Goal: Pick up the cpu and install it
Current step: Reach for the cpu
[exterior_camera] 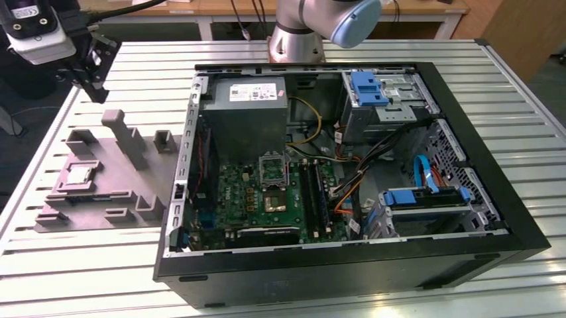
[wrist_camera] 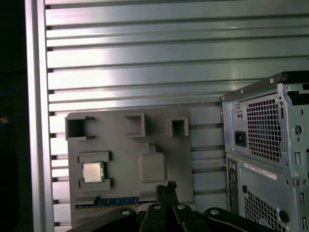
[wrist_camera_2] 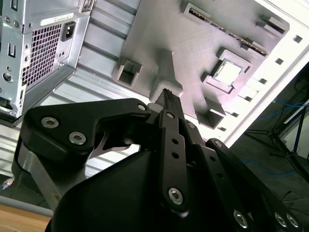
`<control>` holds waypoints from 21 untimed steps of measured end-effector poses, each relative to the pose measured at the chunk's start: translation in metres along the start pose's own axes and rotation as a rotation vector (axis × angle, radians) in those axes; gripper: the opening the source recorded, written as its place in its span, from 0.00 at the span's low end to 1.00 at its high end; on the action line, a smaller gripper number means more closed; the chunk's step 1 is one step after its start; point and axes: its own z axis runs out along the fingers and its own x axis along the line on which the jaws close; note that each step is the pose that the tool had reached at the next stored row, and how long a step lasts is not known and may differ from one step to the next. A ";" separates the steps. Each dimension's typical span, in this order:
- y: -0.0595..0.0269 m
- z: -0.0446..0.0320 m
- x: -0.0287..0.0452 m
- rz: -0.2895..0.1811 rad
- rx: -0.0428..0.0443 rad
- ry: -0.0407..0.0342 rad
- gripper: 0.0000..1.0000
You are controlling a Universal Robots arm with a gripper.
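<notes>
A robot arm's gripper [exterior_camera: 97, 95] is hanging over the far part of a slatted metal table [exterior_camera: 89, 265], at the exterior view's left; in both wrist views its dark fingers are pressing together, pinching nothing. The cpu [exterior_camera: 78, 175], a small square chip with a pale silvery top, is lying flat in a square recess of a grey moulded tray [exterior_camera: 111, 159] on the table; it is sitting lower than the gripper and well apart from it, untouched. Just beside the tray, on the exterior view's right, an open black computer case [exterior_camera: 354, 271] is lying on its side; inside, a green motherboard [exterior_camera: 256, 202] is carrying a dark square socket [exterior_camera: 272, 165] with a metal frame.
</notes>
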 end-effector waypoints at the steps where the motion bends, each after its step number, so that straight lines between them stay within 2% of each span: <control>1: -0.0001 0.0001 0.0006 0.000 0.0000 0.0000 0.11; 8: -0.0006 0.0011 0.0087 0.000 0.0000 0.0007 0.11; 17: -0.0023 0.0025 0.0367 0.000 0.0005 0.0067 0.11; 21: -0.0036 0.0030 0.0540 0.000 0.0005 0.0068 0.11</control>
